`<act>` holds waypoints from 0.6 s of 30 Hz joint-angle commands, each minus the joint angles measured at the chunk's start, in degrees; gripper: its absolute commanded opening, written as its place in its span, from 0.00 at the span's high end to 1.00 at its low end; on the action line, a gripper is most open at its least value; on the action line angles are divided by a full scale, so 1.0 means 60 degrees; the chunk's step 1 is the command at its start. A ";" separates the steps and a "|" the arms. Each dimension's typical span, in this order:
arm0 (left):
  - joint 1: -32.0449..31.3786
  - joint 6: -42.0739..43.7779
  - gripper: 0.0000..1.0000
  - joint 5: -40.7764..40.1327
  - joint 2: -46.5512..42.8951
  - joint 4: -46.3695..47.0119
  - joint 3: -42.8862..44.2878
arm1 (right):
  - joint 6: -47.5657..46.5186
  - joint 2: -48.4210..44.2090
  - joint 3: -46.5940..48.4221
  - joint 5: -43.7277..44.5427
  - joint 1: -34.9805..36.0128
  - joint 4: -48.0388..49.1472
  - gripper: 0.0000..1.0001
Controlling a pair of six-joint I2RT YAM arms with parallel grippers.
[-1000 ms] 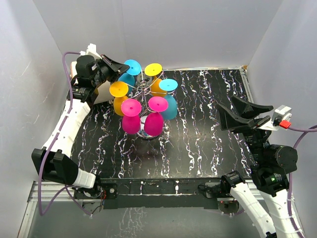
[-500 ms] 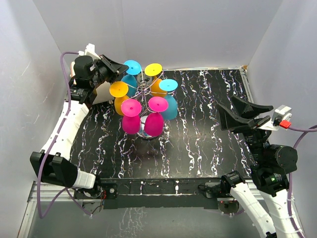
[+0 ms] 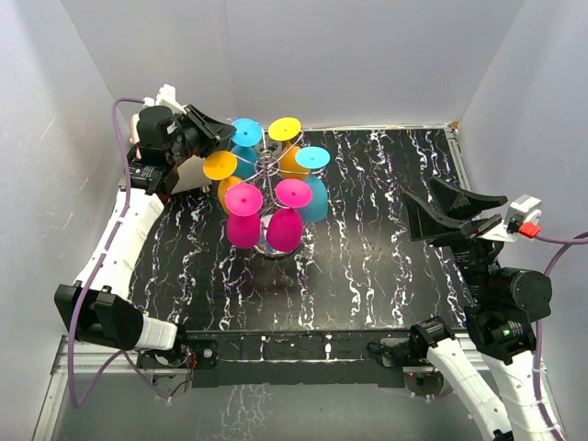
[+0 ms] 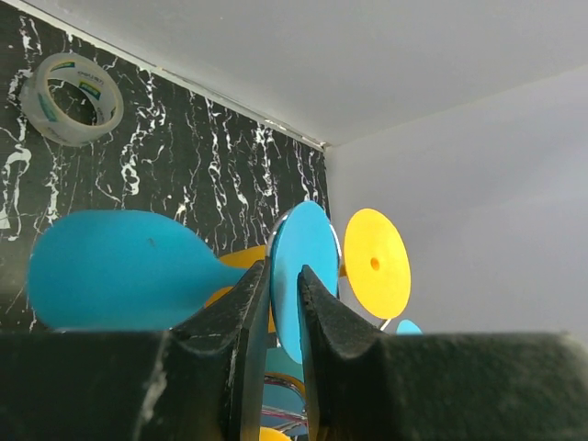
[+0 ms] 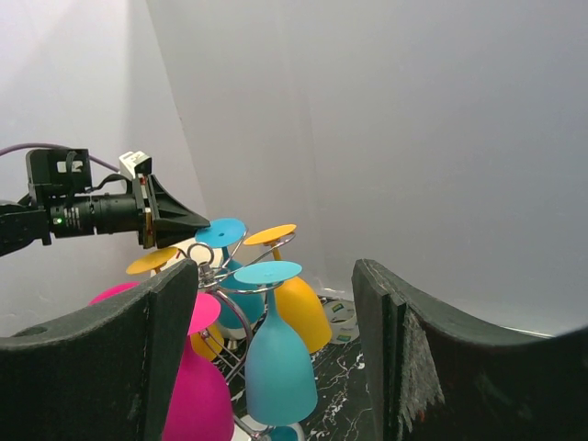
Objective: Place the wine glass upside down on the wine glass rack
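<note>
A robotics lab cell: plain white walls (image 3: 367, 64) enclosing a black marbled table (image 3: 386, 241).

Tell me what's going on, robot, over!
Left gripper at foot of the blue wine glass, fingers barely apart, grip unclear. Right gripper open, empty. Glass upside down on the wine glass rack. Yellow glass close beside.

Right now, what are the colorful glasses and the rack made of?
Glasses: probably plastic. They are solid matte pink, yellow and blue, and you cannot see through them. Rack: looks like thin metal wire, silvery and shiny, glinting in the light.
</note>
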 commanded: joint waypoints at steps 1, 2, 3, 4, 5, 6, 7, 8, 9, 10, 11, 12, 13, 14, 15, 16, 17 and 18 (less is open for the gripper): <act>0.0073 0.0322 0.83 -0.0339 -0.0538 -0.0164 -0.0219 | 0.0061 -0.0095 0.0176 0.0139 0.0044 0.0182 0.33; 0.0073 0.0344 0.83 -0.0366 -0.0532 -0.0196 -0.0246 | 0.0071 -0.0084 0.0172 0.0159 0.0044 0.0182 0.33; 0.0087 0.0366 0.83 -0.0369 -0.0539 -0.0224 -0.0255 | 0.0078 -0.0095 0.0172 0.0174 0.0044 0.0183 0.34; 0.0091 0.0388 0.83 -0.0375 -0.0527 -0.0242 -0.0241 | 0.0080 -0.0089 0.0172 0.0209 0.0046 0.0183 0.34; 0.0101 0.0412 0.83 -0.0376 -0.0525 -0.0257 -0.0221 | 0.0095 -0.0105 0.0159 0.0230 0.0044 0.0170 0.34; 0.0104 0.0441 0.83 -0.0390 -0.0525 -0.0281 -0.0182 | 0.0095 -0.0109 0.0157 0.0265 0.0044 0.0155 0.34; 0.0102 0.0501 0.83 -0.0422 -0.0521 -0.0328 -0.0118 | 0.0104 -0.0109 0.0157 0.0299 0.0044 0.0141 0.34; 0.0104 0.0560 0.83 -0.0464 -0.0521 -0.0356 -0.0059 | 0.0102 -0.0113 0.0157 0.0327 0.0044 0.0114 0.34; 0.0113 0.0626 0.82 -0.0510 -0.0525 -0.0414 0.0023 | 0.0109 -0.0126 0.0157 0.0347 0.0044 0.0092 0.34; 0.0122 0.0724 0.81 -0.0563 -0.0525 -0.0484 0.0109 | 0.0112 -0.0150 0.0157 0.0403 0.0044 0.0070 0.33; 0.0117 0.0824 0.80 -0.0643 -0.0512 -0.0562 0.0202 | 0.0123 -0.0162 0.0157 0.0461 0.0044 0.0042 0.33; 0.0117 0.0926 0.80 -0.0731 -0.0509 -0.0654 0.0298 | 0.0141 -0.0180 0.0150 0.0532 0.0044 0.0013 0.33; 0.0117 0.1082 0.79 -0.0812 -0.0490 -0.0774 0.0396 | 0.0194 -0.0182 0.0136 0.0640 0.0040 -0.0044 0.33; 0.0133 0.1226 0.79 -0.0952 -0.0471 -0.0937 0.0519 | 0.0333 -0.0184 0.0129 0.0795 0.0043 -0.0144 0.33; 0.0143 0.1394 0.77 -0.1103 -0.0449 -0.1115 0.0636 | 0.0475 -0.0185 0.0162 0.1008 0.0044 -0.0305 0.33; 0.0177 0.1562 0.76 -0.1282 -0.0420 -0.1289 0.0731 | 0.0646 -0.0163 0.0202 0.1192 0.0044 -0.0484 0.33; 0.0218 0.1775 0.74 -0.1428 -0.0422 -0.1445 0.0807 | 0.0798 -0.0155 0.0245 0.1340 0.0044 -0.0708 0.33; 0.0281 0.1937 0.72 -0.1575 -0.0434 -0.1567 0.0857 | 0.0912 -0.0133 0.0289 0.1457 0.0044 -0.0940 0.33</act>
